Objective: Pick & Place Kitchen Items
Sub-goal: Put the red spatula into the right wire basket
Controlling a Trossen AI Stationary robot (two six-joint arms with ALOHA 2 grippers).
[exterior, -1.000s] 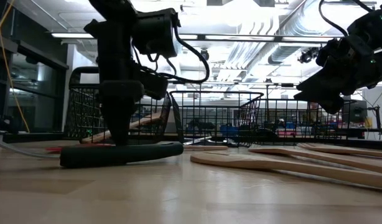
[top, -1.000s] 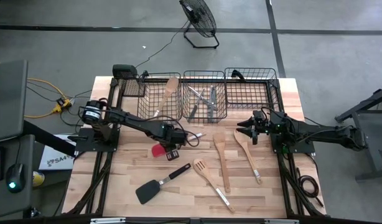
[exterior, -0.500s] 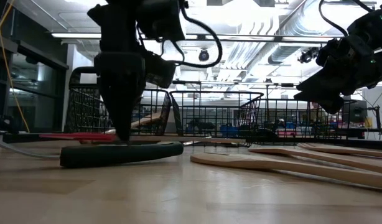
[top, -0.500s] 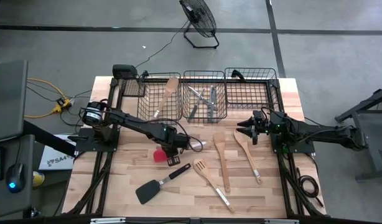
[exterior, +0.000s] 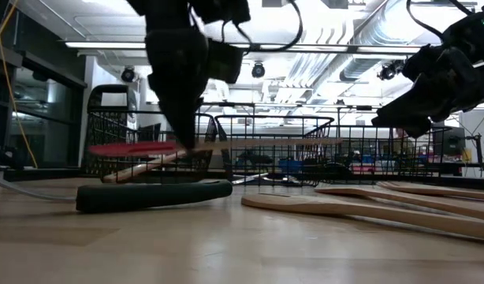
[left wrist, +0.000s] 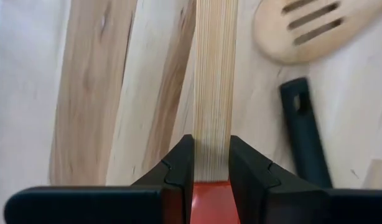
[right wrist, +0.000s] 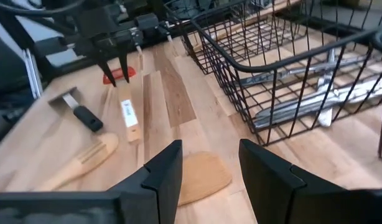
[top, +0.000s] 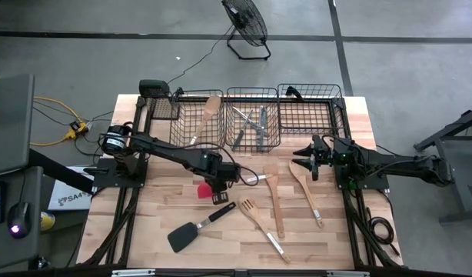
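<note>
- The left claw (top: 218,187) hangs over the middle of the table (top: 351,238), its fingers (left wrist: 178,169) clamped on the pale wooden handle of the red-headed spatula (top: 204,189), right where handle meets head.
- In the low view the spatula (exterior: 132,147) hangs level in the air, clear of the tabletop, its handle running toward the right.
- Below it on the table lies the black turner (top: 196,228), blade toward the front-left, handle pointing up toward the held spatula; the two are apart.
- Behind, along the far edge, stand three black wire baskets. The left basket (top: 186,140) holds a wooden spoon (top: 206,116) lying aslant, and the middle basket (top: 233,92) holds silver metal cutlery (top: 251,126), maybe four pieces, though the count is hard to make out.
- Right of the black turner lies a slotted wooden turner (top: 250,210) with a metal handle end, then a plain wooden spatula (top: 273,196), then another wooden spoon (top: 304,188), all flat on the table and near each other.
- The right claw (top: 308,159) hovers above the table just in front of the right basket (top: 334,123), its fingers (right wrist: 163,167) spread apart and holding nothing; the head of the wooden spatula (right wrist: 200,176) shows between them in the right wrist view.
</note>
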